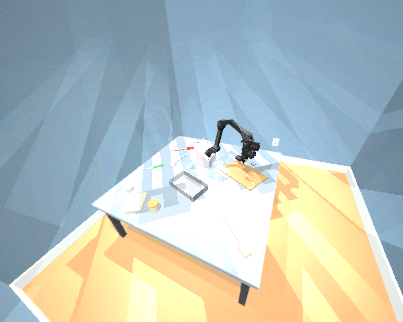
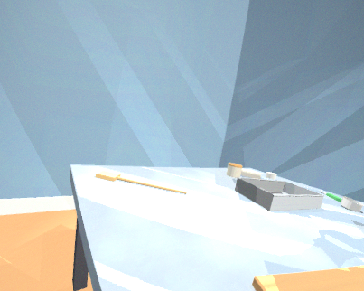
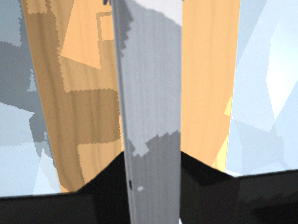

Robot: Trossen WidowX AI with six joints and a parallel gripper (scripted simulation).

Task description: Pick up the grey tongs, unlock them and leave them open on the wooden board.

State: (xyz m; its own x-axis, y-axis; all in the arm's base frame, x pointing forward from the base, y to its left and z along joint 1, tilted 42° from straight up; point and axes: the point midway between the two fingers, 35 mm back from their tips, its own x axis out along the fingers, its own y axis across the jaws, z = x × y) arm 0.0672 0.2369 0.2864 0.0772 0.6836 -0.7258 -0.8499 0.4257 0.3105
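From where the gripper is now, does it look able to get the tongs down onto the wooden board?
Probably yes. The gripper is shut on the grey tongs and hangs over the wooden board, which fills the wrist view beneath them; nothing shows between them.

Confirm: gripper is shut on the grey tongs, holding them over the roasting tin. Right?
Not quite. The gripper is shut on the grey tongs, but it holds them over the wooden board, not the roasting tin. The wrist view shows wood grain beneath the tongs; the top view shows the tin apart.
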